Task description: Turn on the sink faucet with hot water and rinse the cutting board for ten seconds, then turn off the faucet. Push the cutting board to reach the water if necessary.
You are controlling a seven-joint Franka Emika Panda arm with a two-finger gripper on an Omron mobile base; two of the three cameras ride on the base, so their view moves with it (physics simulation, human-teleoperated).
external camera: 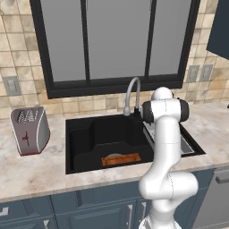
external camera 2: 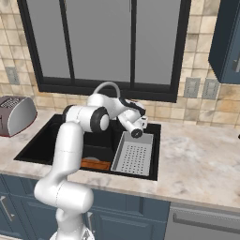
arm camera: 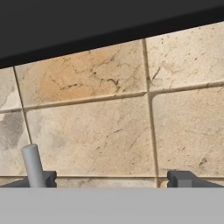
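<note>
The gripper [arm camera: 112, 179] stood wide open and empty, its two dark fingertips [arm camera: 186, 179] far apart and aimed at the tan wall tiles [arm camera: 96, 127] just under the black window frame [arm camera: 87, 26]. A slim grey rod rose beside the one fingertip on the hand view's left; it was most likely part of the faucet [external camera: 132, 91], though which part was hard to tell. From the right base view the gripper [external camera 2: 140, 123] sat at the back of the sink [external camera 2: 33, 149], close by the faucet's base and above the grey rack [external camera 2: 133, 157].

No water ran, so the step in hand looked like turning the tap on. To do it well, the hand would need to line one finger squarely against the small lever and push it steadily toward the hot side, not clip the spout.

The cutting board [external camera: 121, 159] lay flat on the floor of the sink's left compartment, toward the front wall, well forward of the spout's mouth. It would probably need a push back to meet the stream.
</note>
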